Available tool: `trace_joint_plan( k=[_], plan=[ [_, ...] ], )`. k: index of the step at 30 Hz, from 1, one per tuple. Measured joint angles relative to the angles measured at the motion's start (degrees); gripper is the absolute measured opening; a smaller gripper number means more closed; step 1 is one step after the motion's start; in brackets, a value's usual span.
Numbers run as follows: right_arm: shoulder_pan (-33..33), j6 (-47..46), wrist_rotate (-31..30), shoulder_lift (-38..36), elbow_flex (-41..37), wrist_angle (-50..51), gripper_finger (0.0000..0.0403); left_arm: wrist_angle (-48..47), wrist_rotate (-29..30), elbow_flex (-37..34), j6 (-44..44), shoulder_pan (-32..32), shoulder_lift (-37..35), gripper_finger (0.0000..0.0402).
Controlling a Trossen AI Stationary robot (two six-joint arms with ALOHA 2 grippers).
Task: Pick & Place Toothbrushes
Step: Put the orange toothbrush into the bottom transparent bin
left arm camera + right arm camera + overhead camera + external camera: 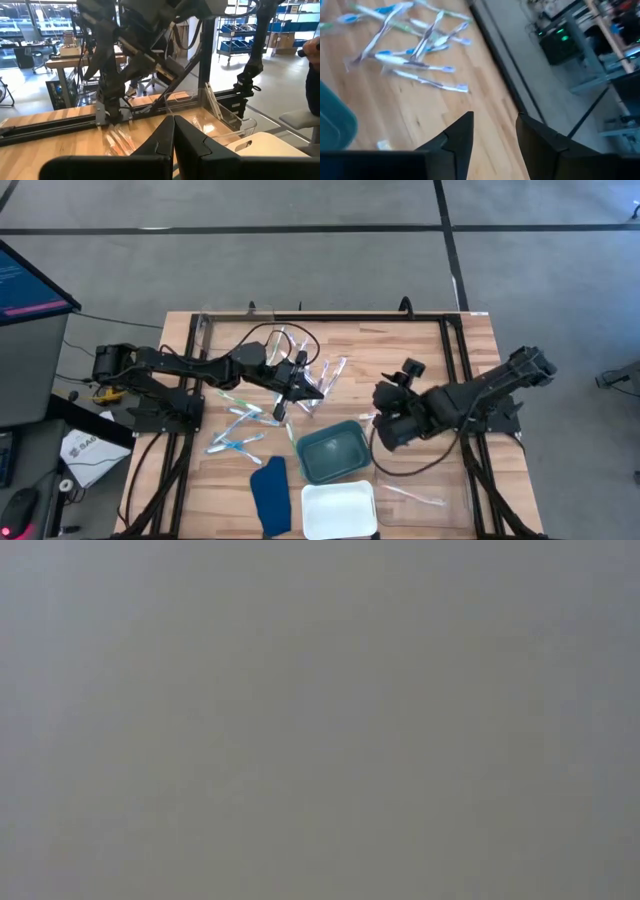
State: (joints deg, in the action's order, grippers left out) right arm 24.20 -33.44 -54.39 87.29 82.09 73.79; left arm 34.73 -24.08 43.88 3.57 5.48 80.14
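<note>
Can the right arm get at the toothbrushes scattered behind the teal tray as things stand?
Probably yes. The right claw is open above bare wood, with the toothbrushes lying loose ahead of it. The teal tray sits to one side, not between them.

Thin pale-handled toothbrushes [245, 425], blue and green tipped, scattered flat across the wooden tabletop [420, 350].

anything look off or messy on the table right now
The toothbrushes lie scattered loose and crisscrossed over the table, none in the teal tray or white tray. The low view shows only blank grey, as if blocked.
</note>
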Motion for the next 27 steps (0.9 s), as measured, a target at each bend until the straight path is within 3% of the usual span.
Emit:
trace_joint_plan(
  k=[7, 19, 23, 27],
  plan=[
    [-3.69, 11.21, 8.57, 0.02, -0.14, -8.78, 0.0142, -0.42, 0.20, -0.01, -0.01, 0.00, 0.75, 0.0003],
    [-3.75, 15.73, 16.59, -0.04, -0.72, -13.47, 0.0140, -0.43, 0.31, -0.02, -1.02, -0.28, 1.86, 0.0003],
    [-4.71, 25.54, 29.15, -0.60, -5.39, -23.65, 0.0143, 0.16, 0.42, -0.02, -0.83, -0.28, 1.86, 0.0003],
    [-8.58, 28.06, 40.08, -2.51, -8.18, -28.56, 0.0143, 0.64, 0.55, -0.02, 0.38, -0.28, 1.86, 0.0003]
  ],
)
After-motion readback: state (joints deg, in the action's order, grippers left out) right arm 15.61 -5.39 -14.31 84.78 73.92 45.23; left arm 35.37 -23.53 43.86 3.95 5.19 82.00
